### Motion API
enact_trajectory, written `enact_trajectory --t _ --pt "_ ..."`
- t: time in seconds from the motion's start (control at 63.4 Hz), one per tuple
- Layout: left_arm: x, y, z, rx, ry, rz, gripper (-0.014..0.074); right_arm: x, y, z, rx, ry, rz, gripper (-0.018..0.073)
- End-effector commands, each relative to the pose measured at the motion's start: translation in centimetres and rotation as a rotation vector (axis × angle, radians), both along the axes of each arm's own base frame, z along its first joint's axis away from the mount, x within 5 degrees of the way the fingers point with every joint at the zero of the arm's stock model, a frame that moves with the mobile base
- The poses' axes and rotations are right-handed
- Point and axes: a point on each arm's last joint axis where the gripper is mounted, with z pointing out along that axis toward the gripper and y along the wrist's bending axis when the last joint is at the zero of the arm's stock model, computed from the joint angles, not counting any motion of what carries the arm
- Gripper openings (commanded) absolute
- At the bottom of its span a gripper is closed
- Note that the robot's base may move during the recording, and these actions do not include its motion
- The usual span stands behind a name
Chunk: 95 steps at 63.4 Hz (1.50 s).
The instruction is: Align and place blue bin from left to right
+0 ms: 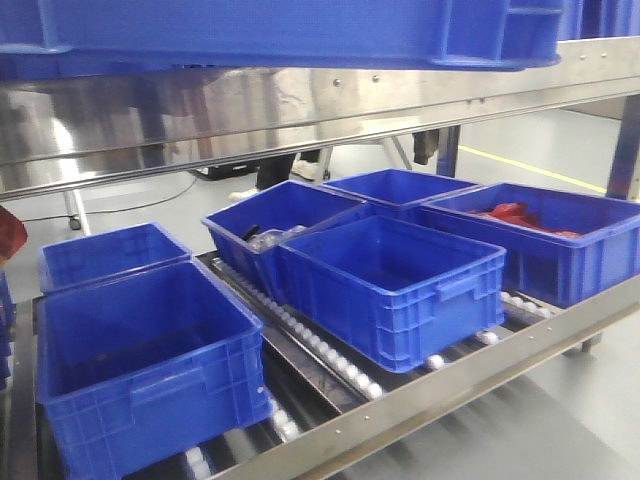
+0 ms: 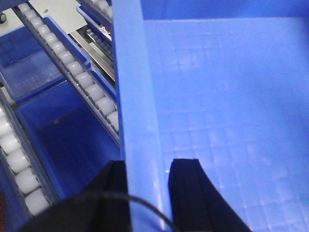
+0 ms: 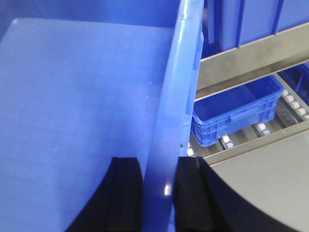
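Observation:
The blue bin (image 1: 280,35) fills the top edge of the front view, above the steel upper shelf rail; whether it rests on anything I cannot tell. Neither gripper shows in that view. In the left wrist view my left gripper (image 2: 147,193) is shut on the bin's left wall (image 2: 137,96), with one black finger (image 2: 113,193) outside and the other inside over the gridded floor (image 2: 217,96). In the right wrist view my right gripper (image 3: 159,193) is shut on the bin's right wall (image 3: 169,111), one finger (image 3: 125,193) inside and one outside.
The lower roller rack (image 1: 330,360) carries several blue bins: one at front left (image 1: 140,370), one in the middle (image 1: 395,285), one with red contents at the right (image 1: 540,235). The steel shelf rail (image 1: 300,115) runs across. Another blue bin (image 3: 251,19) sits beyond the right wall.

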Motion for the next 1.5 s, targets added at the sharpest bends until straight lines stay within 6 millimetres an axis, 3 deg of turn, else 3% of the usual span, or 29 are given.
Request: enact_trajectory --t 0.0,1.482 --pt "-0.62 0.05 2.33 -0.035 -0.152 -0.016 -0.0016 -0.47 -0.50 1.60 -0.015 -0.112 0.006 -0.0076" --pt "-0.62 0.05 2.33 -0.035 -0.152 -0.016 -0.0016 -0.47 -0.50 1.60 -0.015 -0.112 0.006 -0.0076"
